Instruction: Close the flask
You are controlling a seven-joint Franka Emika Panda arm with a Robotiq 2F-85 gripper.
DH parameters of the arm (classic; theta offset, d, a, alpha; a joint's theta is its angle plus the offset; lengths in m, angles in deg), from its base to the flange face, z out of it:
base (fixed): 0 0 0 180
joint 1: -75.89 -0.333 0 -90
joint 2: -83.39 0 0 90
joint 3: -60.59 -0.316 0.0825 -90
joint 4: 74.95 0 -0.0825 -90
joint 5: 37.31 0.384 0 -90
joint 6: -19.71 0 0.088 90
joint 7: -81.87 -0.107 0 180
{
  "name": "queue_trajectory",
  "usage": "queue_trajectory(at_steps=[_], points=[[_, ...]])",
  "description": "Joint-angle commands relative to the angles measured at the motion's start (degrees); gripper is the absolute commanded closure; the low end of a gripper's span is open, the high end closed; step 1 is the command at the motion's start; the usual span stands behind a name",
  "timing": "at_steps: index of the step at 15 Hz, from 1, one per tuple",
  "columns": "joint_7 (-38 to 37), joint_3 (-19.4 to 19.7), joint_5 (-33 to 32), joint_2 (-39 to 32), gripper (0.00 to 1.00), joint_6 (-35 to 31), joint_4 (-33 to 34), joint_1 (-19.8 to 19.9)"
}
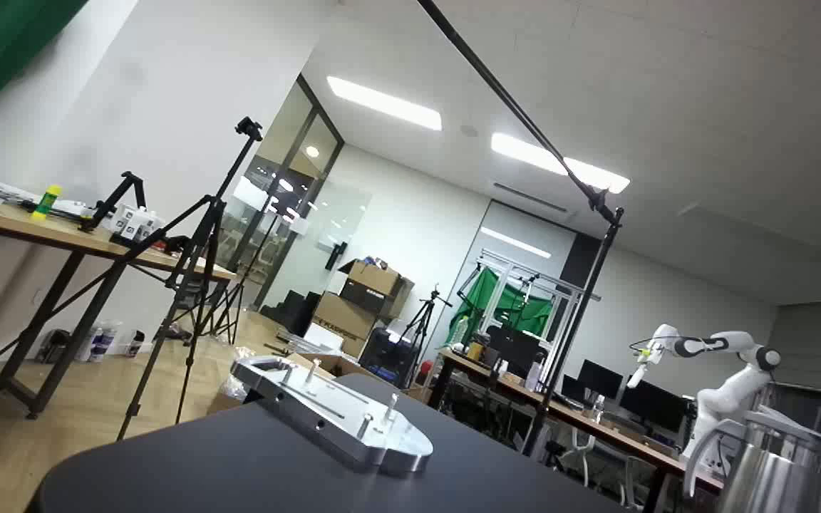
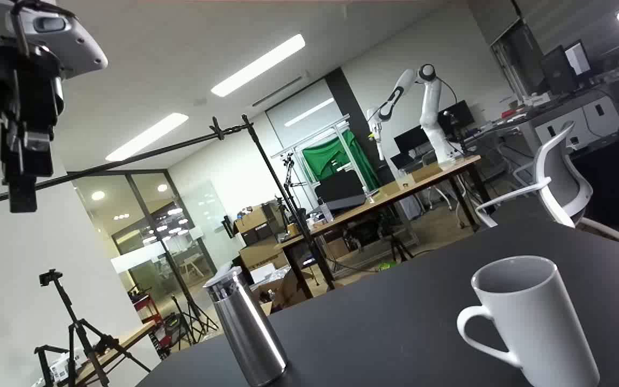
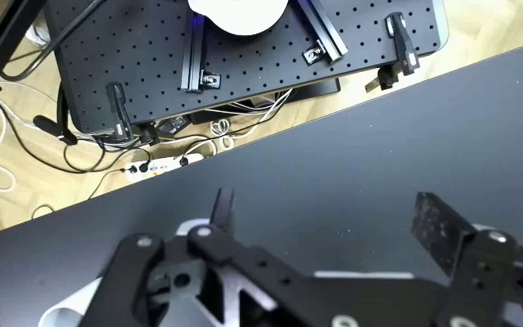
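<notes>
The flask (image 2: pixel 253 333), a shiny silver cylinder with a clear band near its rim, stands on the dark table in both exterior views. It is cut off at the lower right in an exterior view (image 1: pixel 774 474). A pale lid flap seems tilted up at its top. A pale curved handle shows beside it there; I cannot tell whether it belongs to the mug. My gripper (image 2: pixel 22 183) hangs high at the upper left, apart from the flask. In the wrist view the gripper (image 3: pixel 327 213) is wide open with nothing between its fingers. The flask is not visible in the wrist view.
A white mug (image 2: pixel 538 328) stands on the dark table (image 2: pixel 395 328); part of it shows in the wrist view (image 3: pixel 68 306). A flat metal plate with pegs (image 1: pixel 339 413) lies at the table edge. A perforated black board (image 3: pixel 252 68) with clamps lies across a gap.
</notes>
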Motion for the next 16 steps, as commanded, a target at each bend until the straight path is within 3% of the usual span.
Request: queue_trajectory(at_steps=[1, 12, 16], points=[[0.1, -0.1, 0.0, -0.1, 0.0, 0.1, 0.1, 0.1], [0.1, -0.1, 0.0, 0.1, 0.0, 0.0, 0.1, 0.1], [-0.3, 1.0, -1.8, -6.7, 0.0, -6.9, 3.9, 1.7]])
